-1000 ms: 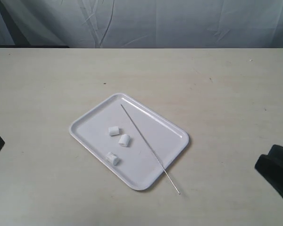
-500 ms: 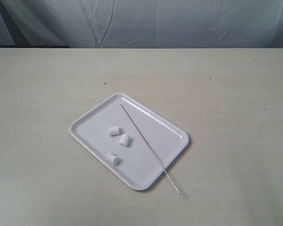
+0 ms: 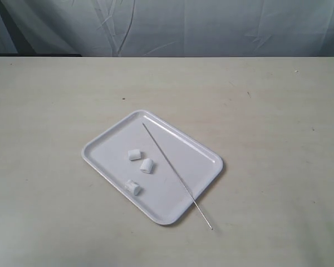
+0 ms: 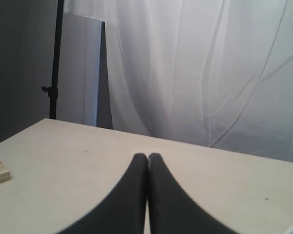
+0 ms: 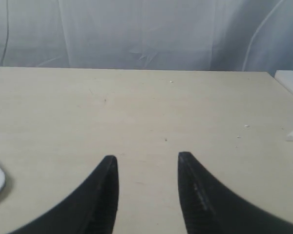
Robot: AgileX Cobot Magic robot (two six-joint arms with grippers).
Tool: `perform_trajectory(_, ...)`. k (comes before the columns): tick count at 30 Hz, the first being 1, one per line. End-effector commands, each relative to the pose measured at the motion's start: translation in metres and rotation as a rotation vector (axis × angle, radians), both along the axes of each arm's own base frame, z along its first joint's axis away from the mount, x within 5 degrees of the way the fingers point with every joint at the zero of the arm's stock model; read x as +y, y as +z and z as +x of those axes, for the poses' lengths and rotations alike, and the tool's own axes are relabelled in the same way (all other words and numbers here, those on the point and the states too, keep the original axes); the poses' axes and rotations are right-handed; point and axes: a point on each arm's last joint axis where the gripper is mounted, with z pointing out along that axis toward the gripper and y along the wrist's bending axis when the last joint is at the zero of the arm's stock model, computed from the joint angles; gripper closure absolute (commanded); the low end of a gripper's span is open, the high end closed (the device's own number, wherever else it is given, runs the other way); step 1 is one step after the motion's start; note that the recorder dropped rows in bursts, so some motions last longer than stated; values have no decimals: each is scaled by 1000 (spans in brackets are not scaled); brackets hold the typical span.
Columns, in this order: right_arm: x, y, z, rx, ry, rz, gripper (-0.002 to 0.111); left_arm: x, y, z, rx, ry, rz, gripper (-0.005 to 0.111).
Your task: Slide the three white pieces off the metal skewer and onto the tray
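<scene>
Left fingers [image 4: 132, 195] pressed together, gripping nothing; right fingers [image 5: 105, 195] moderately apart, nothing between, over table [image 5: 136, 107].

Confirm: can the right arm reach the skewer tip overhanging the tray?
Probably yes. The metal skewer pokes its tip past the tray rim on the right arm's side, with nothing standing around it. The right claw is open, though outside the exterior view.
</scene>
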Motion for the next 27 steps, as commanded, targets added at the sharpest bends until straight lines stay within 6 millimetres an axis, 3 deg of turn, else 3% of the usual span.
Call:
perform_trajectory(1,-5,0,0,-11,-67,48,69,-1,-8,0,79,-15,44,107)
perform_trajectory(6,-3,0,0,-6,-26,59,69,-3,-18,-1,193,-29,30,107)
perform_trajectory(11,1,0,0,-5,47,36,69,-2,-18,-1,189,-29,33,107)
perform_trajectory(27,-2,-4,-1,43,2,45,69,-4,-20,-1,216,-74,105,107)
